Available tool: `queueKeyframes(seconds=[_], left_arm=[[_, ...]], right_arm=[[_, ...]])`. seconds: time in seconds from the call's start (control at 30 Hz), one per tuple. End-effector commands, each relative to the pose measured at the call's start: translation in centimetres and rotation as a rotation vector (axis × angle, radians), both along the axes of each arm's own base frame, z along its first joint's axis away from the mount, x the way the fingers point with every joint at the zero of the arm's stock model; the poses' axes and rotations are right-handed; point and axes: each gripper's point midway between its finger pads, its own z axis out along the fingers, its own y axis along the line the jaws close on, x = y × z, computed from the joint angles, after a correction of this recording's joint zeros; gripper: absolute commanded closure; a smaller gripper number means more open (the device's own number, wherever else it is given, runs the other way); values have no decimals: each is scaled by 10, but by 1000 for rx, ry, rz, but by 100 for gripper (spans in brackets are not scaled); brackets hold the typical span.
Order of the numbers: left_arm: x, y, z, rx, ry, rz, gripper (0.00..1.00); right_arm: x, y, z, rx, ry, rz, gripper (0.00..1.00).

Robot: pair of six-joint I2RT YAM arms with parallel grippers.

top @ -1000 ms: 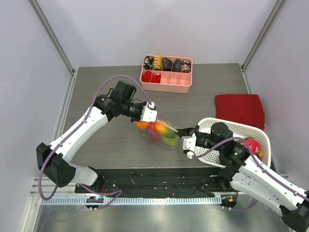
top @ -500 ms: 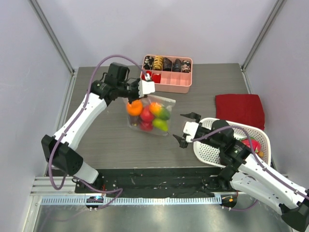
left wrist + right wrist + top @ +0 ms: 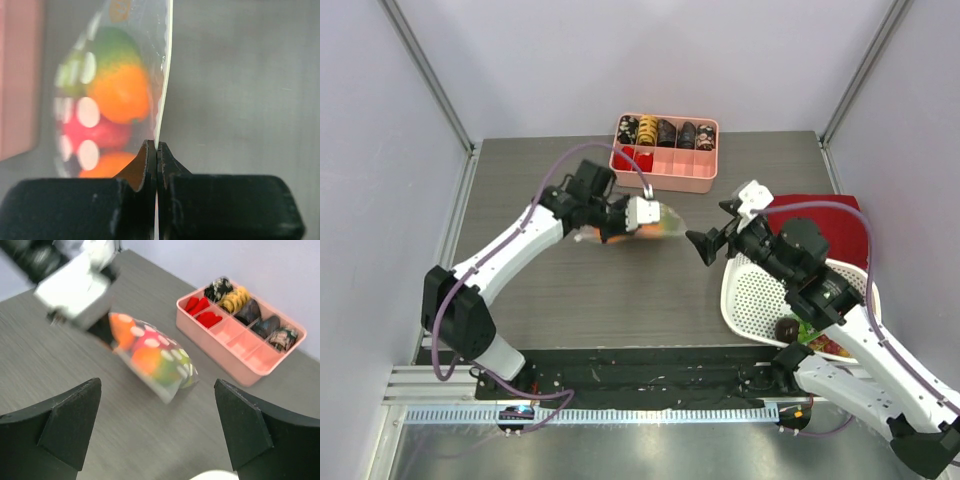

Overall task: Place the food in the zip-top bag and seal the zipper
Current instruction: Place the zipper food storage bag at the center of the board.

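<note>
The zip-top bag [image 3: 150, 357] is clear plastic with rows of white dots, bulging and rounded with the food [image 3: 122, 92] inside it: an orange fruit at the middle, a green one beyond it, a red one nearer, and another orange one lowest by the gripper. It hangs out sideways from the left gripper [image 3: 156, 152] over the middle of the worktop [image 3: 570, 290], in front of the pink tray [image 3: 665, 183] and apart from it. The left gripper's jaws are pressed together on the bag's thin whitish edge strip, the zipper [image 3: 165, 75], which runs up and away from the pinch in a slight curve. Whether that strip is closed along its whole length cannot be made out, and its far end runs out of the left wrist view. In that view the fruits are soft and out of focus behind the dots. From the right wrist the bag is motion-blurred, and it is unclear whether its free end touches the worktop. The right gripper [image 3: 714, 226] is spread wide and holds nothing, just to the right of the bag. To its right lie the red cloth [image 3: 830, 225] and the white basket [image 3: 760, 290], whose few contents are partly covered by the right arm.
</note>
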Motion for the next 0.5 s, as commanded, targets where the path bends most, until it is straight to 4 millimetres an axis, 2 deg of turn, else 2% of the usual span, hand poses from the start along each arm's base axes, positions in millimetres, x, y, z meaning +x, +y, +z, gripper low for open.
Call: queueKeyframes(seconds=[0.0, 0.1, 0.23, 0.3, 0.37, 0.4, 0.47], left_arm=[[-57, -9, -17, -10, 151, -4, 100], [-80, -11, -43, -4, 296, 42, 100], [-106, -17, -52, -25, 451, 62, 100], [-120, -19, -57, -17, 488, 50, 100], [-125, -22, -57, -25, 472, 53, 99], [-129, -20, -61, -15, 474, 63, 84], [-130, -22, -58, -29, 474, 89, 63]], right_arm=[[19, -5, 21, 167, 223, -127, 0], [28, -5, 17, 233, 362, -166, 0], [36, -7, 14, 294, 446, -208, 0], [40, -9, 8, 304, 470, -228, 0], [42, -12, 2, 300, 475, -244, 0], [43, -15, 2, 304, 468, -253, 0], [46, -19, -6, 293, 465, -270, 0]])
